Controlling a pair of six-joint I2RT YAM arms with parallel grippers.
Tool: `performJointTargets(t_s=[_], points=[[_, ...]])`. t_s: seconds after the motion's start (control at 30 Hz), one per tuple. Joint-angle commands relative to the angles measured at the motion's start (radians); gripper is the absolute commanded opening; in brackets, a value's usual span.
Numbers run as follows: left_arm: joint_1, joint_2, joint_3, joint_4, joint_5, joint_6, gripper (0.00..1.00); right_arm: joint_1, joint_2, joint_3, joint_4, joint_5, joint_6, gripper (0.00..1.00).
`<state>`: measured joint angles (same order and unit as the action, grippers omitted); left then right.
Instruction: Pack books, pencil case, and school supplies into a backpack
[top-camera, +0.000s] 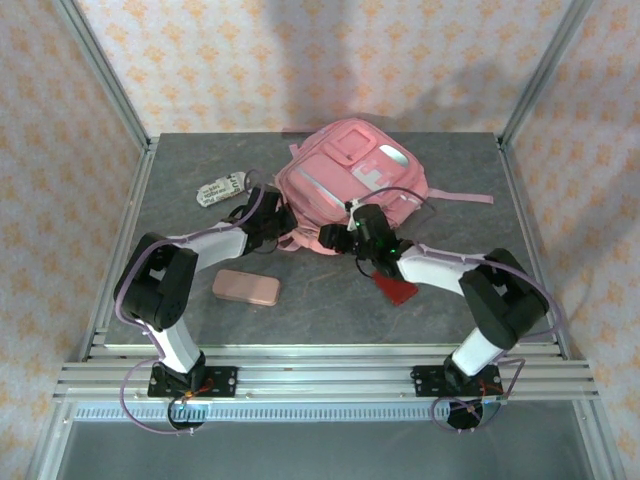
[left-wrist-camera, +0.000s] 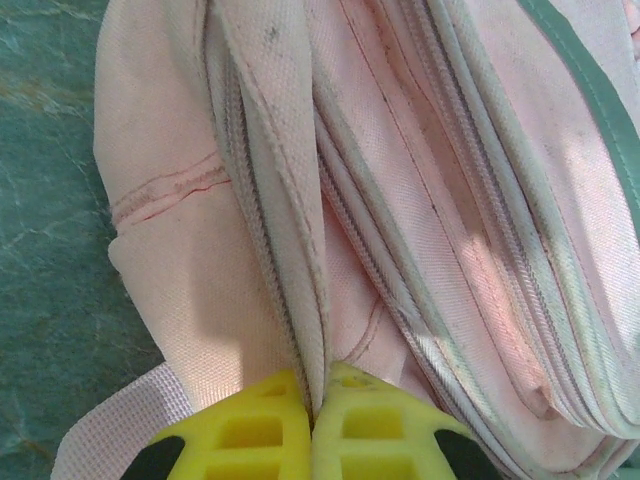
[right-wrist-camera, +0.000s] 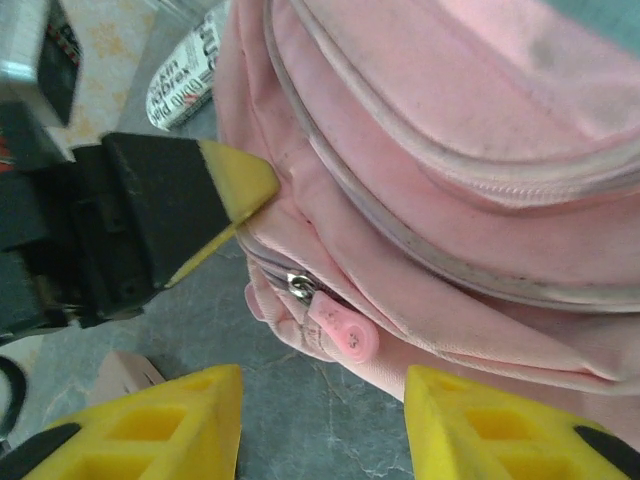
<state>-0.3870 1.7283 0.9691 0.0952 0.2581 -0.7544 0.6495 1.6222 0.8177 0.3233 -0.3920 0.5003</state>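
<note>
Pink backpack (top-camera: 345, 185) edge by the zipper (left-wrist-camera: 255, 230) is pinched in our left end effector (left-wrist-camera: 315, 390), our right end effector (right-wrist-camera: 322, 400) parted before the zipper pull (right-wrist-camera: 338, 328) over grey tabletop (right-wrist-camera: 330, 445).

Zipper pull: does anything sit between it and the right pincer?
Nothing visible. The zipper pull hangs free on the backpack just ahead of the open right pincer; the left pincer pinches fabric beside it.

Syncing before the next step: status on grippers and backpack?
Left gripper pinching backpack edge. Right gripper open, at zipper pull. Pencil case on table, red pad under right arm.
</note>
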Motion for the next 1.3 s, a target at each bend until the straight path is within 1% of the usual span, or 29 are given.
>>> performJointTargets(t_s=[0.0,0.17,0.23,0.43,0.5,0.57,0.6,0.67,0.8,0.83,0.97,1.07,1.2,1.27], points=[[-0.018,-0.045,-0.007,0.074,0.034,-0.015,0.00,0.007,0.033,0.033,0.050,-0.030,0.043,0.46],[-0.023,-0.052,-0.013,0.077,0.036,-0.021,0.00,0.007,0.061,0.035,0.063,-0.019,0.055,0.46],[-0.025,-0.053,-0.015,0.081,0.042,-0.025,0.00,0.007,0.076,0.040,0.075,-0.020,0.059,0.43],[-0.042,-0.046,-0.016,0.090,0.044,-0.035,0.00,0.007,0.125,0.078,0.107,-0.021,0.069,0.39],[-0.047,-0.044,-0.017,0.092,0.047,-0.039,0.00,0.007,0.140,0.093,0.107,-0.019,0.069,0.32],[-0.053,-0.041,-0.019,0.095,0.048,-0.042,0.00,0.006,0.155,0.105,0.106,-0.013,0.071,0.28],[-0.054,-0.040,-0.020,0.096,0.049,-0.043,0.00,0.006,0.164,0.111,0.103,-0.007,0.073,0.25],[-0.059,-0.038,-0.020,0.098,0.049,-0.045,0.00,0.006,0.180,0.118,0.106,0.000,0.076,0.15],[-0.063,-0.033,-0.021,0.103,0.049,-0.046,0.00,0.006,0.200,0.127,0.100,0.029,0.081,0.07],[-0.063,-0.032,-0.021,0.103,0.050,-0.046,0.00,0.005,0.201,0.130,0.094,0.036,0.079,0.01],[-0.063,-0.033,-0.022,0.094,0.028,-0.038,0.00,0.006,0.204,0.140,0.040,0.058,0.065,0.00],[-0.051,-0.035,-0.028,0.090,0.015,-0.034,0.00,0.006,0.177,0.113,-0.022,0.093,0.044,0.00],[-0.018,-0.052,-0.048,0.095,0.021,-0.037,0.00,0.004,0.093,0.006,-0.075,0.179,0.012,0.00],[-0.004,-0.068,-0.052,0.094,0.020,-0.033,0.00,0.004,0.027,-0.070,-0.099,0.242,0.004,0.00]])
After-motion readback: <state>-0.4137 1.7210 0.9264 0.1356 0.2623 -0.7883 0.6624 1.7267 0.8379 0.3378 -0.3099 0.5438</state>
